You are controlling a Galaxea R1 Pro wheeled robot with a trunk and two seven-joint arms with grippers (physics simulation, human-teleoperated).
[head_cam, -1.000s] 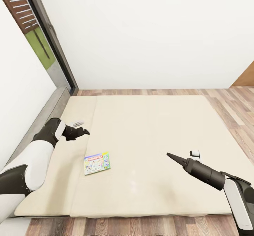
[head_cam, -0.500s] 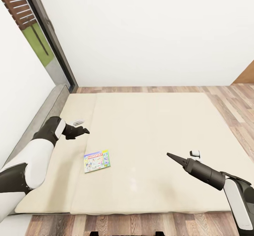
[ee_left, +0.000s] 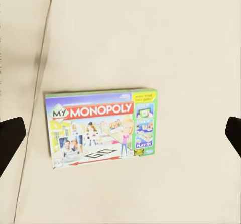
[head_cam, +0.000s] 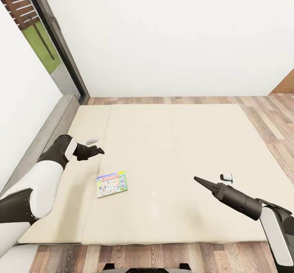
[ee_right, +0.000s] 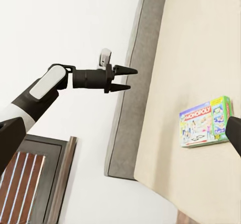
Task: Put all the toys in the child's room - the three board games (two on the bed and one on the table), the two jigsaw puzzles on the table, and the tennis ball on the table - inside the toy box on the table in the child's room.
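One board game [head_cam: 112, 184], a flat "My Monopoly" box with a green, red and blue cover, lies flat on the cream bed [head_cam: 175, 142] near its left seam. My left gripper [head_cam: 100, 151] hovers open above the bed, a little beyond the box and to its left. The left wrist view looks straight down on the board game [ee_left: 103, 128], with the dark fingertips [ee_left: 10, 139] spread wide on either side. My right gripper [head_cam: 196, 179] hangs over the bed's right half, well clear of the box, and looks open. From the right wrist I see the board game [ee_right: 206, 122] and the left gripper [ee_right: 128, 78].
A grey ledge [head_cam: 57, 122] runs along the bed's left side below a white wall and a dark-framed glass door [head_cam: 53, 40]. Wood-plank floor [head_cam: 265, 109] borders the bed at the far side, right and front. A brown wardrobe corner [head_cam: 286, 86] shows at right.
The whole head view has shifted: the bed sits slightly higher in the picture and my base now shows at the bottom edge. Both arms keep the same pose.
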